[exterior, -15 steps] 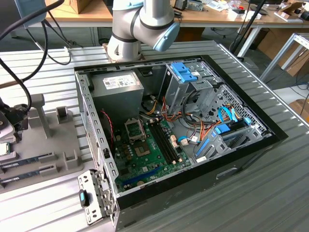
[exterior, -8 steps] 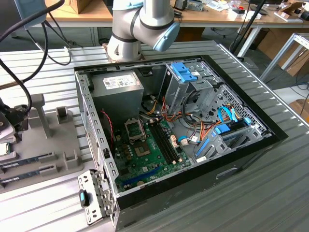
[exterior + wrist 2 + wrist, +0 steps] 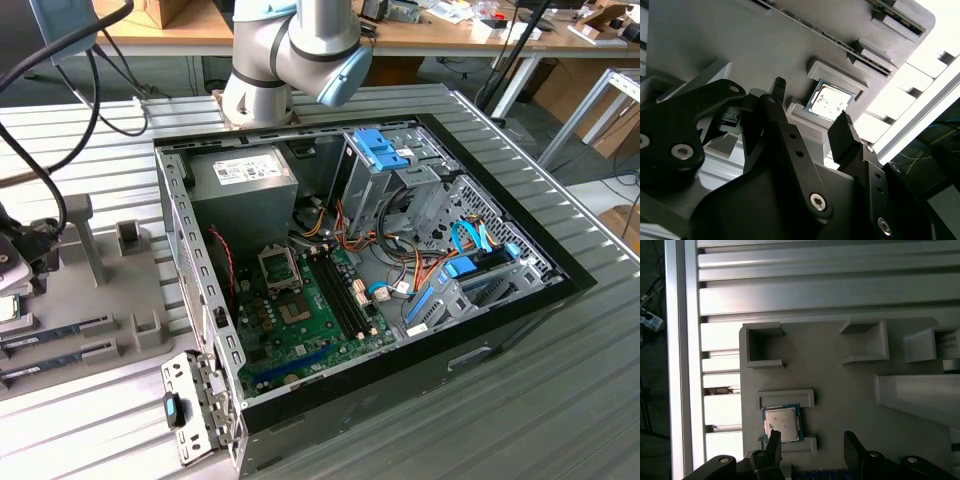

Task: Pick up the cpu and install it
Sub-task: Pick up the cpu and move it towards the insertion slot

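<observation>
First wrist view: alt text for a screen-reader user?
The cpu, a small silver-topped square, lies flat between two raised ledges on a grey holder plate. The open gripper hangs close over it, holding nothing. The plate sits on a ribbed aluminium table.

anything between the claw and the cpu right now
Nothing. In the first wrist view the open claw hangs just above the cpu, which lies in its slot on the grey holder. Only bare air separates them.
</observation>
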Controlling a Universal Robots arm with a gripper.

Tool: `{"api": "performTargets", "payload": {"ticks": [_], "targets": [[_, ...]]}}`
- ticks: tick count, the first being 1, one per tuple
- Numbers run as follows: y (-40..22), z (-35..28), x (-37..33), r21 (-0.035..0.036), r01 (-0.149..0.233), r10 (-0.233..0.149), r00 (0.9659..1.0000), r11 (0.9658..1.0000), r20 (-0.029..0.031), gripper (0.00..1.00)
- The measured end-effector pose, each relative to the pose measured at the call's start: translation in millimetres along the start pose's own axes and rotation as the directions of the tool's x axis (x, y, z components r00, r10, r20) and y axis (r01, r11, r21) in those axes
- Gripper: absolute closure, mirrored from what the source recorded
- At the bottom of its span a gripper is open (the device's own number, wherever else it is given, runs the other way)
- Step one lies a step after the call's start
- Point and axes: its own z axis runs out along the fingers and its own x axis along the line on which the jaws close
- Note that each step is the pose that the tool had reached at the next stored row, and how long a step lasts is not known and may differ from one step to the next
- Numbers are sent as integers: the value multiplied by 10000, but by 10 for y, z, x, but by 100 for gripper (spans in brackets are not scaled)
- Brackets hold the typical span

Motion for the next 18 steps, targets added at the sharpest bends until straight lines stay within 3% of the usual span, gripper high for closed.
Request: {"api": "performTargets", "payload": {"ticks": [18], "targets": [[-2, 53, 3, 0, 0, 0, 10000, 10000, 0, 38]]}}
